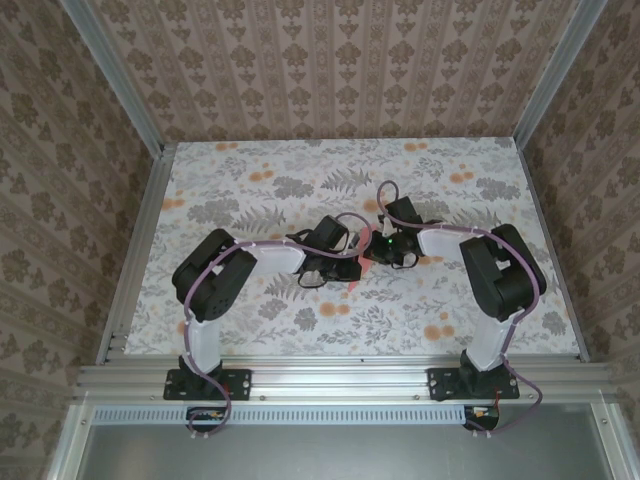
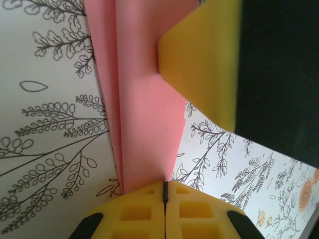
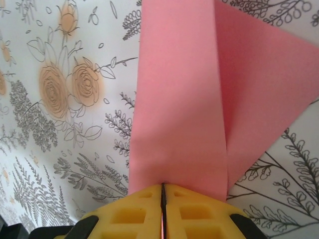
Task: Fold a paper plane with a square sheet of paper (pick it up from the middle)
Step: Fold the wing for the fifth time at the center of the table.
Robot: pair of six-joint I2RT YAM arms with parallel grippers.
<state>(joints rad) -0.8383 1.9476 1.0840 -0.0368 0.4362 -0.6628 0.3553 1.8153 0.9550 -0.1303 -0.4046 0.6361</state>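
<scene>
The pink paper plane (image 2: 144,114) lies as a narrow folded strip with a long crease on the flowered tabletop (image 2: 50,149). My left gripper (image 2: 164,184) is shut on its near end, the yellow pads pressed together with the paper running into the seam. My right gripper (image 3: 162,185) is shut on the paper plane (image 3: 179,109) too, where a folded wing spreads to the right. One yellow finger (image 2: 199,59) of the right gripper shows in the left wrist view, touching the paper's edge. From above, both grippers, left (image 1: 342,268) and right (image 1: 366,257), meet over the paper plane (image 1: 357,280) at mid-table.
Aluminium rails (image 1: 130,250) border the table on the left and right. Patterned walls (image 1: 330,70) close the back and sides. Both arms' elbows (image 1: 215,275) bend outward near the front edge.
</scene>
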